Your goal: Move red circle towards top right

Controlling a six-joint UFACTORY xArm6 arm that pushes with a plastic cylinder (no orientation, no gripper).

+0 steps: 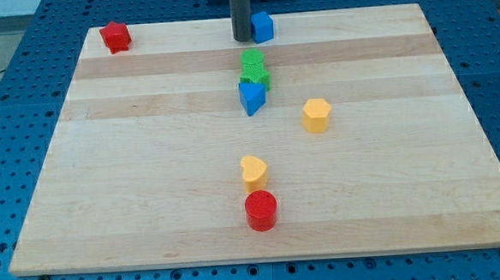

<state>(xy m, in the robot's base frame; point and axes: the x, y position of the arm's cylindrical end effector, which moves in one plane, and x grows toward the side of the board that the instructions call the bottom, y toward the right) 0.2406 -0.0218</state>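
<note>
**Q:** How far along am I with this job?

**Me:** By my reckoning, not begun. The red round cylinder block (261, 211) sits near the view's bottom edge of the pale wooden surface (150, 205), about the middle across, and the top right corner is well apart from it. My tip (241, 39) is at the view's top, just beside the blue cube-like block (263, 26) on its left, nowhere near the red one. I have no fingers at all, only the dark rod, so there is nothing to be clenched or released.

**Q:** What is in the way?

**Me:** The yellow heart-shaped block (253, 170) is just above the red circle, close to touching. A straight push upward would drive into it. Further up stand the blue triangular block (251, 98) and the green block (254, 68), stacked close in the view. The yellow hexagonal block (316, 115) lies on the diagonal toward the corner. A red block (116, 36) rests far at the top left.

**Q:** And the room?

**Me:** The right half looks bare below and right of the hexagon. I judge I should come round to the red circle's lower left, minding the near edge
</note>
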